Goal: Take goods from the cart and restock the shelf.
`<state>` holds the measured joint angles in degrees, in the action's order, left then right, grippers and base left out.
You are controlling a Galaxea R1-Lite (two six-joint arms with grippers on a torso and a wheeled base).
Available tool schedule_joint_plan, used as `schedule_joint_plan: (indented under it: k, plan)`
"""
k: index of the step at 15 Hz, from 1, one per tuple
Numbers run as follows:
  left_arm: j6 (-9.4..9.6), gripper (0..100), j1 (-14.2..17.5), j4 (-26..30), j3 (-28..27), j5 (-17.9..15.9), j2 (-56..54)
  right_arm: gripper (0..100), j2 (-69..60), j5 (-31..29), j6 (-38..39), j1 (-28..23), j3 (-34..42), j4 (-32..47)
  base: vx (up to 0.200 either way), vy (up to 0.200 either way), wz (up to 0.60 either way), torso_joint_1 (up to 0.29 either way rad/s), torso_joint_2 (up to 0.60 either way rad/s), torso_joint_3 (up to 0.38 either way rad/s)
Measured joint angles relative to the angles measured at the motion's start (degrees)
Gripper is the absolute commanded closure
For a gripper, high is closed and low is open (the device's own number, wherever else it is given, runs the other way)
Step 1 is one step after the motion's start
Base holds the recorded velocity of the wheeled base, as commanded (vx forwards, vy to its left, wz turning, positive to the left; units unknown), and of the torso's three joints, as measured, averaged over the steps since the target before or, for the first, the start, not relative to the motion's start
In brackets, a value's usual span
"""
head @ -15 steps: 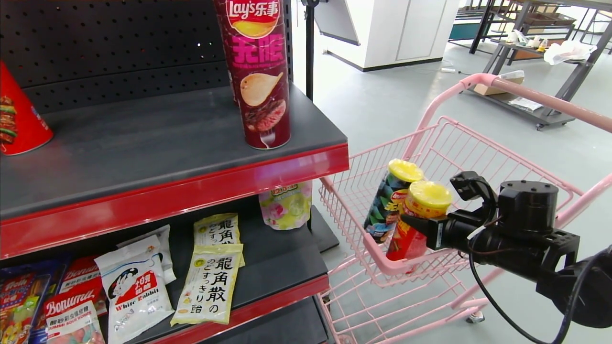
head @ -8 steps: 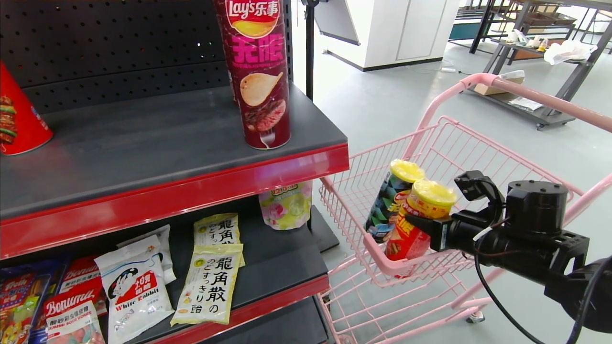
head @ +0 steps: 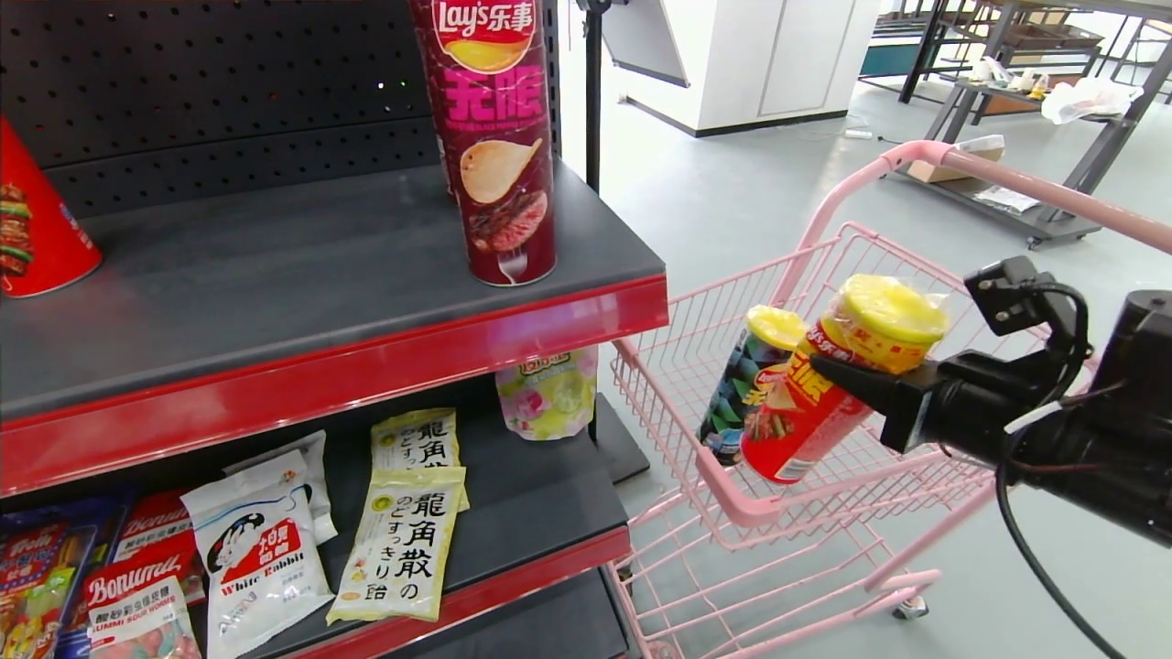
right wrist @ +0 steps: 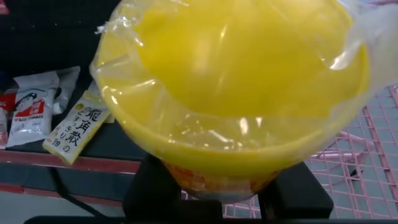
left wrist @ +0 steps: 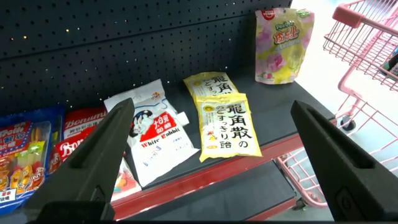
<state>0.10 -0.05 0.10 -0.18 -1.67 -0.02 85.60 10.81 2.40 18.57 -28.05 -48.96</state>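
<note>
Noted R hand (head: 865,366) clamped on tilted red can (head: 806,412) above cart (head: 732,499), apparently clear of rim. Noted L hand (left wrist: 211,106) apart, facing lower shelf (left wrist: 205,177).

Shelf (head: 275,265) is filling the frame's left: tall can (head: 494,146) is standing on its top board, candy bags (head: 403,526) are lying on the lower one. Cart (head: 732,508) is sitting at right, right pincer (head: 847,371) holding the gripped can (head: 810,412) over its basket, spare can (head: 746,384) leaning inside just left.
</note>
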Motion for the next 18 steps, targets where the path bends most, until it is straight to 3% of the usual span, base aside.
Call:
schedule_joint_plan:
  k: [4, 8, 12, 18]
  plan:
    - [-0.02, 0, 0.0, 0.0, 0.0, 0.0, 0.0, 100, -11.3, -0.2, 0.1, 0.0, -14.1, 28.4, 0.000, 0.000, 0.00, 0.000, 0.00, 0.000]
    - [-0.02, 0, 0.0, 0.0, 0.0, 0.0, 0.1, 100, -23.5, -8.2, -1.4, -2.5, -21.0, 51.6, 0.000, 0.000, 0.00, 0.000, 0.00, 0.000]
    - [1.84, 0, -0.1, 0.1, 0.0, -0.1, 0.3, 100, -34.6, -9.0, -1.9, -4.4, -15.2, 59.4, 0.000, 0.000, 0.00, 0.000, 0.00, 0.000]
    - [3.16, 0, 0.0, -0.1, 0.0, 0.1, 0.0, 100, -41.6, -9.8, -4.0, -5.8, -9.6, 60.1, 0.000, 0.000, 0.00, 0.001, -0.01, -0.008]
